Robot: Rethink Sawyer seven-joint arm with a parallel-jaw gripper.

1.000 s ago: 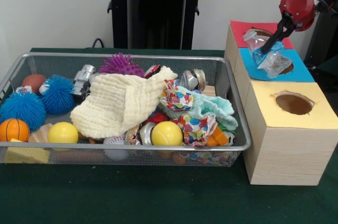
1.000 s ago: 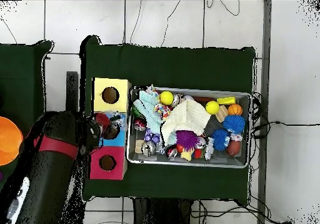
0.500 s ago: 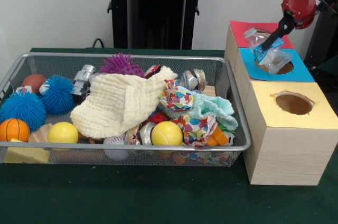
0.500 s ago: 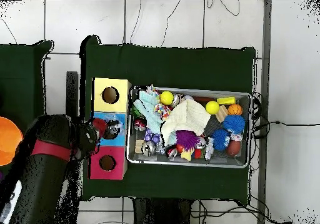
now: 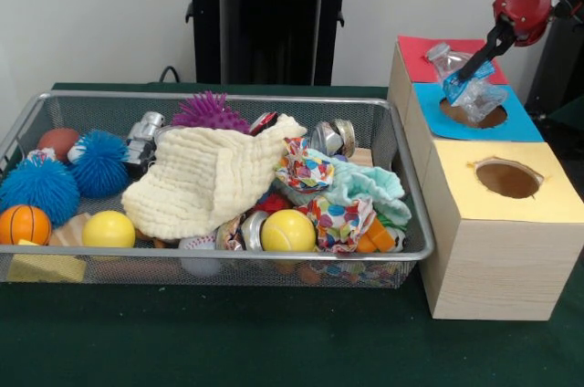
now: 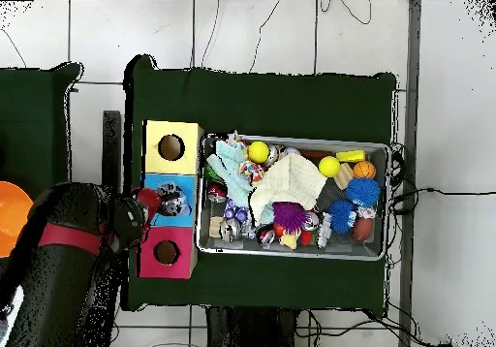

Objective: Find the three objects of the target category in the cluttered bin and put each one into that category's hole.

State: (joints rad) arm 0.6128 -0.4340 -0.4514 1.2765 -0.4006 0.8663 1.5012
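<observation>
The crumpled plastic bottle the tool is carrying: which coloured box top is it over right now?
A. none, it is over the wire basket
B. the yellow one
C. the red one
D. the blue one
D: the front view shows the plastic bottle, in the tool, at the hole in the blue box top, between the red box top and the yellow box top.

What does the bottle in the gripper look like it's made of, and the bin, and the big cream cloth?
Bottle: thin clear plastic, crumpled and see-through, with a blue label.
Bin: metal wire mesh, silvery, contents visible through its walls.
Cream cloth: soft woven fabric, probably cotton, matte and crinkled, draping in folds.
</observation>
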